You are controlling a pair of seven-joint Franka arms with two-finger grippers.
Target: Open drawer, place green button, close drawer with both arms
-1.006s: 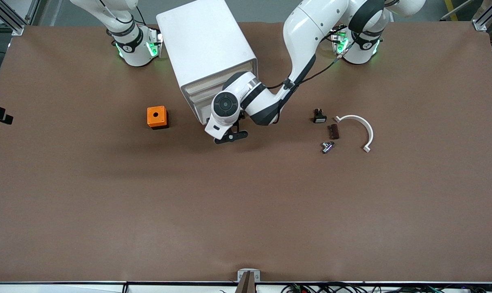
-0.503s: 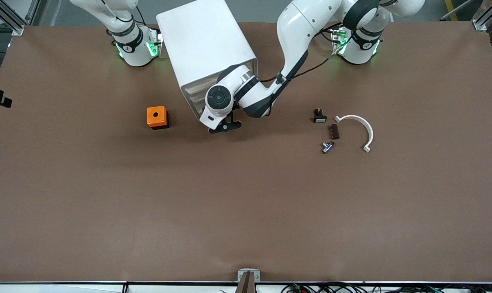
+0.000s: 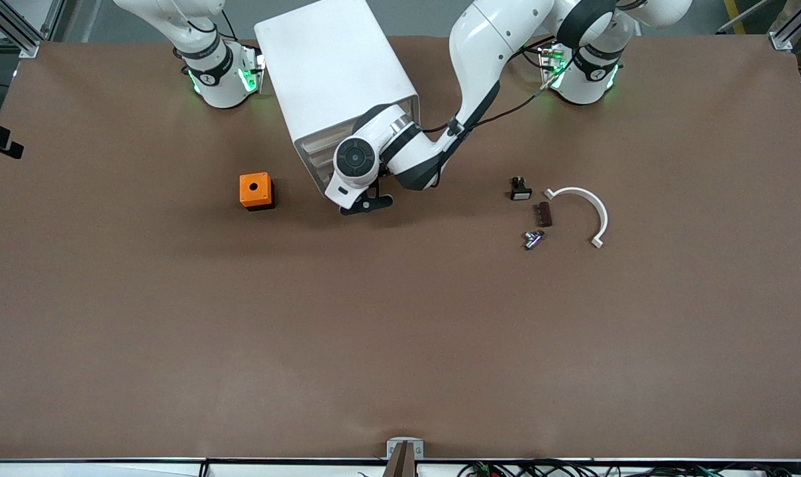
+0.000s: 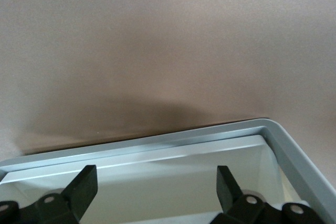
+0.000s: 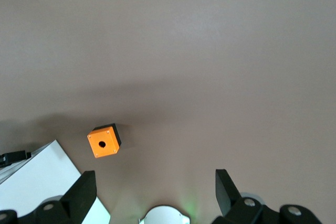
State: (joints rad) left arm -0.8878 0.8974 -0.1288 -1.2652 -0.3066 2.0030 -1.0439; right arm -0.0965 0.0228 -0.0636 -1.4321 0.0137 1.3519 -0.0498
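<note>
left hand (image 4: 152,190) spread at drawer (image 4: 157,153) front | right hand (image 5: 152,192) spread, aloft, waiting

The white four-drawer cabinet (image 3: 337,86) stands between the two arm bases, its front crowded by the left arm's wrist (image 3: 357,159) and the left gripper (image 4: 155,187), whose jaws stand apart at a drawer's rim (image 4: 157,142); the orange cube with a hole (image 3: 255,191) sits near the cabinet, toward the right arm's end; the small black-and-white switch part (image 3: 520,189), a dark brown block (image 3: 544,214), a small metal part (image 3: 533,238) and a white curved bracket (image 3: 589,209) cluster toward the left arm's end; the brown table (image 3: 400,344) nearer the front camera lies bare.
</note>
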